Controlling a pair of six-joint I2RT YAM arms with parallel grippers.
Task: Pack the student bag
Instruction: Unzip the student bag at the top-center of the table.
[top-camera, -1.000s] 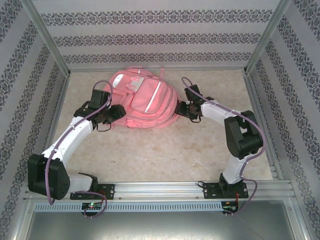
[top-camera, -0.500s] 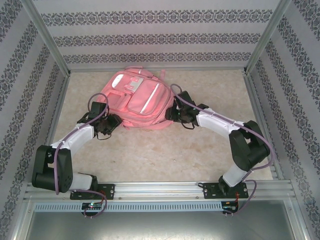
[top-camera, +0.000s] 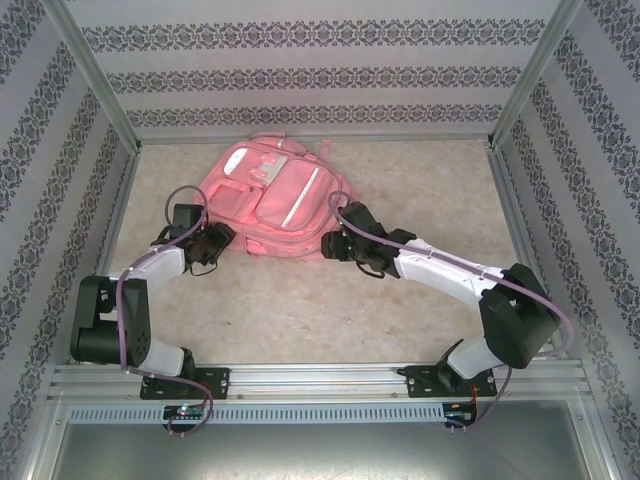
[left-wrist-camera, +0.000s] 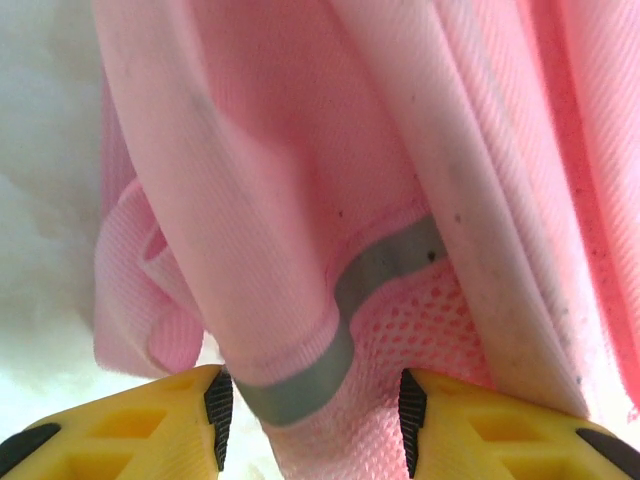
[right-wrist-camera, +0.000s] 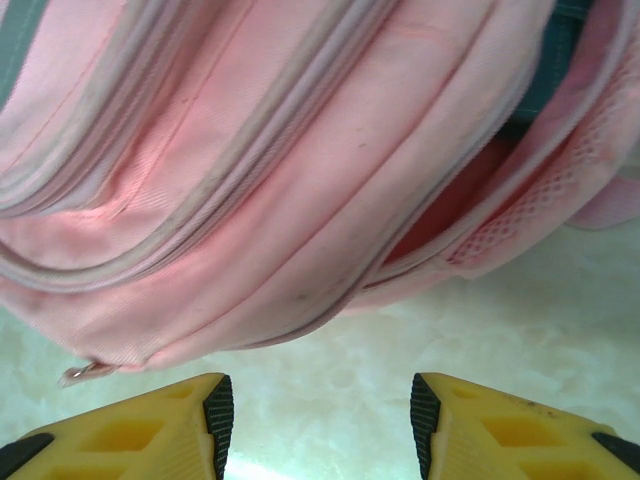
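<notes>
Flanking the student bag (top-camera: 285, 200) w/ both arms. Reads as the grab/open step, prob. early in the task. Lies flat on the far-centre part of the table (top-camera: 420, 300), front pockets up, white stripe facing the top cam, bottom edge toward the arm bases.

Holding left gripper (top-camera: 228, 240) at the bag's near-left corner, in among the fabric. Jaws spread on the wrist view, w/ the grey trim (left-wrist-camera: 335, 355) of a mesh side pocket (left-wrist-camera: 430, 320) hanging betw. them, not clamped.

Holding right gripper (top-camera: 330, 243) at the near-right corner, just beside the bag. Jaws spread, nothing betw. them, bare tabletop below and the bag's zipped side just ahead.

Showing zipper tracks (right-wrist-camera: 250, 160) mostly shut on the right wrist view, plus a darker red gap (right-wrist-camera: 445, 215) at one seam; can't tell if that's an open compartment. Also a small metal pull (right-wrist-camera: 85, 372) dangling low, ahead-left of the right fingers.

Next, prob.: close left jaws on the pocket trim to pin the bag, shift right gripper toward the pull, pinch, drag along the track. Calls for fine aim, as the pull is tiny. Risks soft fabric bunching or sliding if the left hold is weak.
</notes>
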